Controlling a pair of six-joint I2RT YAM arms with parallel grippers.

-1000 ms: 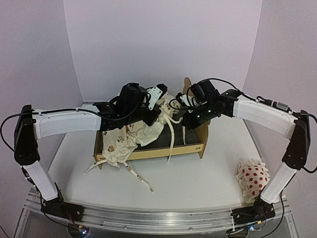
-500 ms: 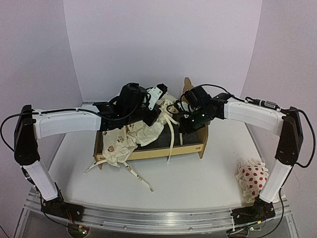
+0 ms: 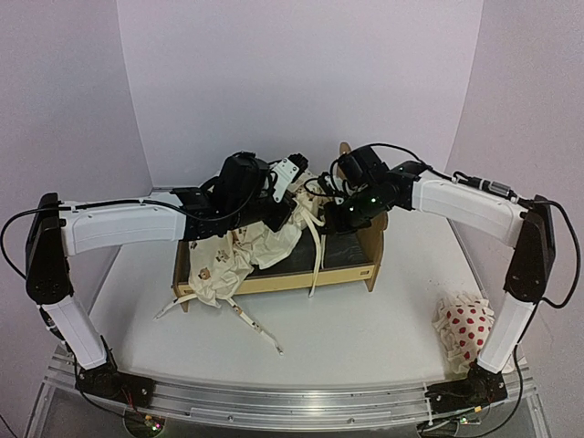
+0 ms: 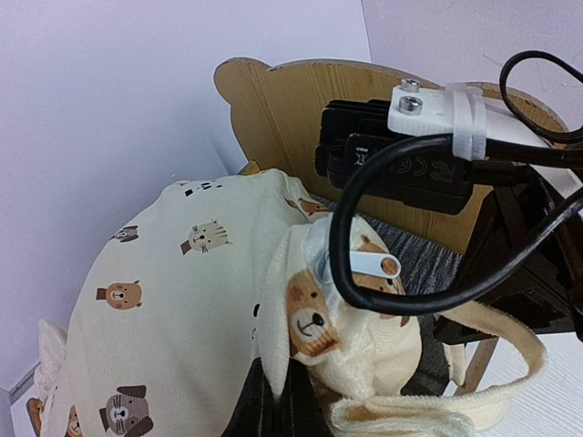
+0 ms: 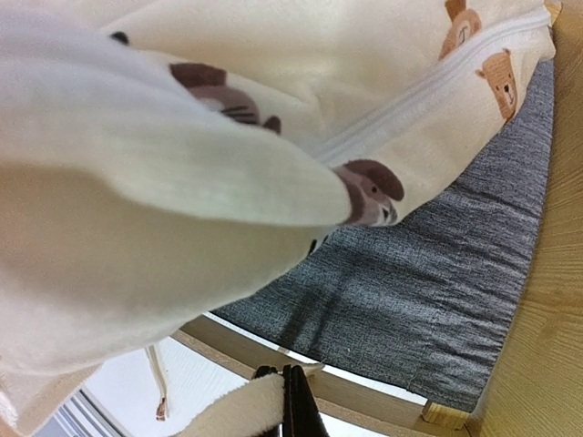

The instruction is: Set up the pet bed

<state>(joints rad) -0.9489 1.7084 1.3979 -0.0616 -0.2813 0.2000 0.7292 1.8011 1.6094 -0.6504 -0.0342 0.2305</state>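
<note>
The pet bed (image 3: 274, 279) is a light plywood frame with a dark grey base (image 3: 339, 251) and stands mid-table, its headboard (image 3: 372, 239) on the right. The cream animal-print cushion (image 3: 233, 260) lies bunched over its left half, ties hanging over the front rail. My left gripper (image 3: 288, 199) is shut on a fold of the cushion (image 4: 173, 300), its fingers (image 4: 290, 414) pinching the fabric. My right gripper (image 3: 334, 212) hovers over the bed's right half. In the right wrist view its jaws (image 5: 291, 393) are shut on a cream cushion tie (image 5: 239, 408) above the grey base (image 5: 437, 282).
The small white red-dotted pillow (image 3: 465, 328) lies at the table's right front by the right arm's base. Loose ties (image 3: 255, 327) trail on the table in front of the bed. Purple walls close in the back and sides.
My right gripper has moved slightly left, closer to the cushion and my left gripper. The left arm and the bed have not moved.
</note>
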